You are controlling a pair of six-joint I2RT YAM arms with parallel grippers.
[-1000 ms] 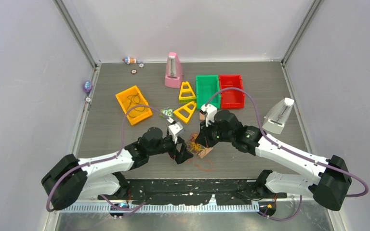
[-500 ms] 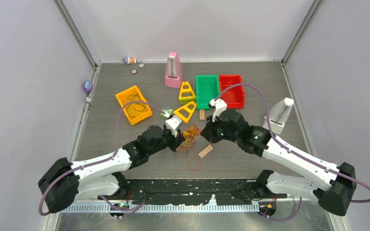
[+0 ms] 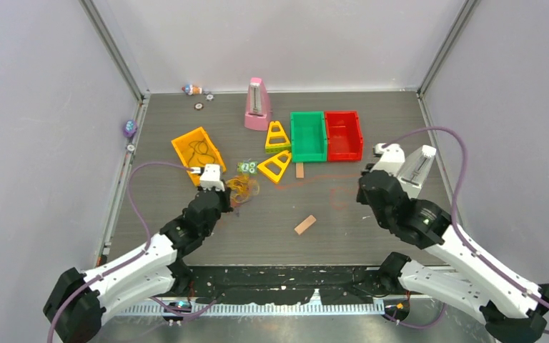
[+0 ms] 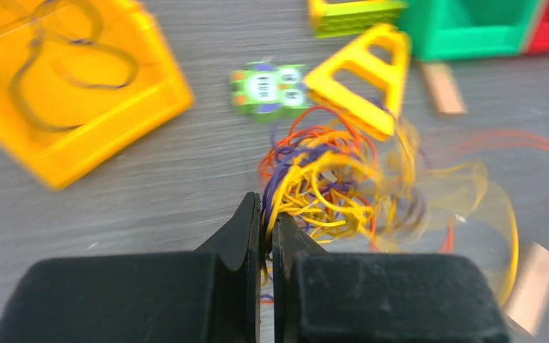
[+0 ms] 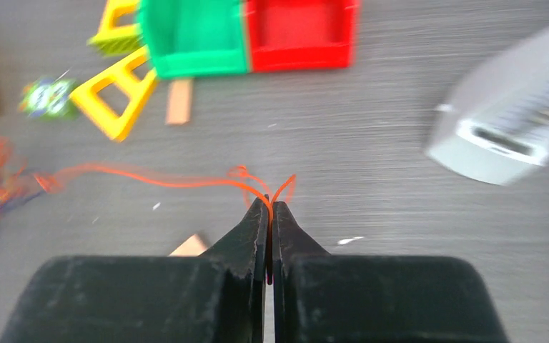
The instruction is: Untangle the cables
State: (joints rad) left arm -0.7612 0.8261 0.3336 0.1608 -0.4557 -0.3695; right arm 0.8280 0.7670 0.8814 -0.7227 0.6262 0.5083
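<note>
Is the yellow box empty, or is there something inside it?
Not empty. A thin dark cord lies in loose loops on the bottom of the yellow box.

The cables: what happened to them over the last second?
The left gripper dragged the tangled bundle leftward toward the yellow bin; the right gripper pulled one orange-red cord out rightward. Both stay shut on cords. The wooden block stayed put.

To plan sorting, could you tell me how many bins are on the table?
3: yellow bin left of centre; green bin and red bin side by side at the back.
</note>
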